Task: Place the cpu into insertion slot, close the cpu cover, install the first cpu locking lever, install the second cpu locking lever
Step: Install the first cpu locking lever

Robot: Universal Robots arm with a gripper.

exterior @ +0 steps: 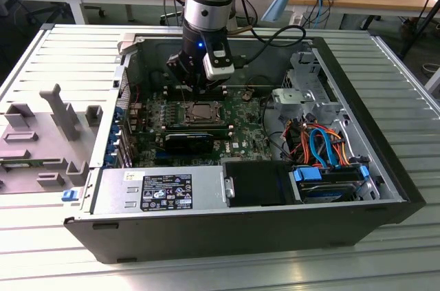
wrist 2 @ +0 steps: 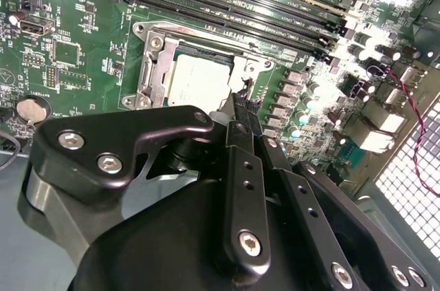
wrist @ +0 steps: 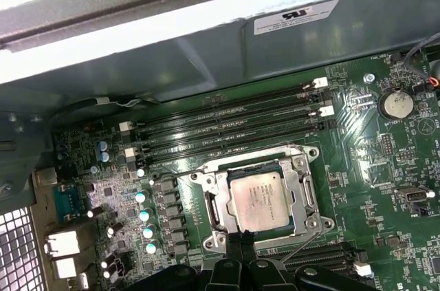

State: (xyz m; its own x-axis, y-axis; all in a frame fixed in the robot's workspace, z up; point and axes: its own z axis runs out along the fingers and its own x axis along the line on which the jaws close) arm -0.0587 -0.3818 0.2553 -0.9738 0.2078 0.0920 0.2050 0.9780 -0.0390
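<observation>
The cpu (wrist: 260, 200) lies flat in the insertion slot (wrist: 311, 155), its silvery top facing up. The cpu cover (wrist: 304, 193) lies down around the chip, which shows through the cover's window. My gripper (wrist: 242, 239) hangs just off one edge of the socket, shut, fingertips pressed together with nothing visible between them. A thin metal lever (wrist: 295, 236) runs along that same edge. In the second wrist view the gripper (wrist 2: 242, 109) points at the socket's side, next to the cpu (wrist 2: 196, 81) and cover (wrist 2: 155, 71). In the exterior view the gripper (exterior: 199, 91) stands over the cpu (exterior: 203, 111).
Long black memory slots (wrist: 227, 129) run beside the socket and a coin cell (wrist: 395, 104) sits farther off. The open case holds a power supply (exterior: 161, 191), a drive cage (exterior: 306, 91) and loose cables (exterior: 323, 146). A grey fixture (exterior: 62, 119) stands at the exterior view's left.
</observation>
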